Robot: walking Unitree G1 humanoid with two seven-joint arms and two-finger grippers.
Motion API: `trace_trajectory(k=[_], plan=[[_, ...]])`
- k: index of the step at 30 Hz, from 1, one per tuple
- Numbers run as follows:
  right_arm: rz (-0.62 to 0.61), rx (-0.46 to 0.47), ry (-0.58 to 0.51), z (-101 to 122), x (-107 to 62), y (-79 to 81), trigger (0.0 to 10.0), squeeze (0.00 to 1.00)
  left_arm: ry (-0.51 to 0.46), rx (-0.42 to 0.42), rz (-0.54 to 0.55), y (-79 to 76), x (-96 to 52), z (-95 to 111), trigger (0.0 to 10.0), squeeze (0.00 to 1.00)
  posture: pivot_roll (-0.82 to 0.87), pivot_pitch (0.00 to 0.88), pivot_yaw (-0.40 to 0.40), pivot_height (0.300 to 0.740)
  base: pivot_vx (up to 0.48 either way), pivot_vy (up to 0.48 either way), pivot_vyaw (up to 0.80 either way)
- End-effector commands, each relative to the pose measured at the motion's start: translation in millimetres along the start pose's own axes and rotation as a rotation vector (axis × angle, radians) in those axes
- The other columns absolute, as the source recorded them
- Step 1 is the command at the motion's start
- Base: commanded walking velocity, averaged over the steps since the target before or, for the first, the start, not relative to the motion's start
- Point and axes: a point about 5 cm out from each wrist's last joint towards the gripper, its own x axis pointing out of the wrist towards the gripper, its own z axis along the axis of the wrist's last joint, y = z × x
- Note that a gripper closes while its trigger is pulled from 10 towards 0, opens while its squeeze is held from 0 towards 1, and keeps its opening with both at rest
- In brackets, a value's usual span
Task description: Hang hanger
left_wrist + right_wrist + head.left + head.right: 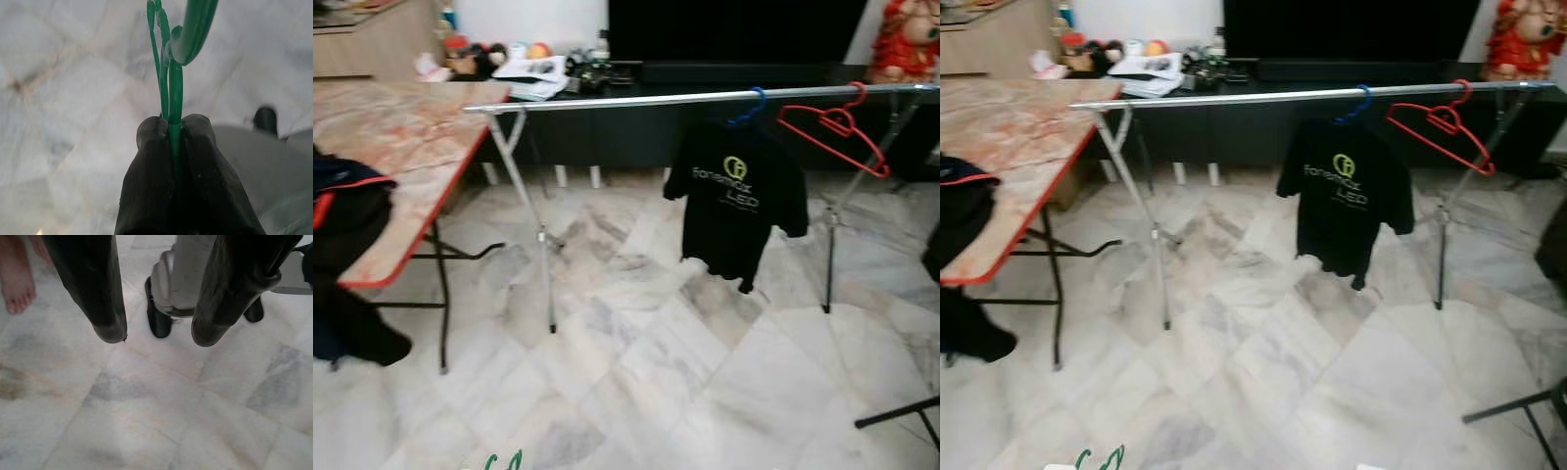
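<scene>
Marble floor underfoot, pale and veined, with a dark media cabinet along the far wall. Ahead and well above the left gripper, a silver clothes rail running side to side on crossed legs. Already on that rail: a black T-shirt on a blue hanger, and beside it an empty red hanger. Left gripper clamped shut on the neck of a green hanger, hook rising straight out beyond the fingertips (green tips just peeking in low down in the eye views). Right gripper spread open, holding nothing, pointed down at the floor near the robot's own feet; a person's bare foot off to one side.

Key relation, as a judgement: rail well apart from the held hanger, forward and higher, so a walk closer and a lift needed before hooking over the bare stretch of bar. Left arm the one for it.

Off to the left, a marble-patterned worktop with dark clothing draped over its edge.
</scene>
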Motion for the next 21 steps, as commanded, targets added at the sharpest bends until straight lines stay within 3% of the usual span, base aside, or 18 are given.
trace_trajectory(k=[1, 9, 21], plan=[[0.007, -0.001, 0.004, -0.6, 0.4, 4.3, 10.0, 0.00, 0.047, 0.008, 0.005, 2.5, -3.5, -13.6, 10.0, 0.00, 0.00, 0.071, 0.049, 0.740, 0.296, 0.000, 0.00], [0.023, -0.014, 0.007, -2.5, 0.2, 7.3, 10.0, 0.00, 0.058, 0.003, 0.004, 1.7, -3.9, -16.6, 10.0, 0.00, 0.00, 0.000, 0.053, 0.740, 0.302, 0.000, 0.00], [0.053, -0.045, 0.010, -3.2, 1.0, 21.3, 10.0, 0.00, 0.069, -0.015, 0.013, -0.9, -3.5, -19.2, 10.0, 0.00, 0.01, 0.000, 0.036, 0.740, 0.305, 0.000, 0.00]])
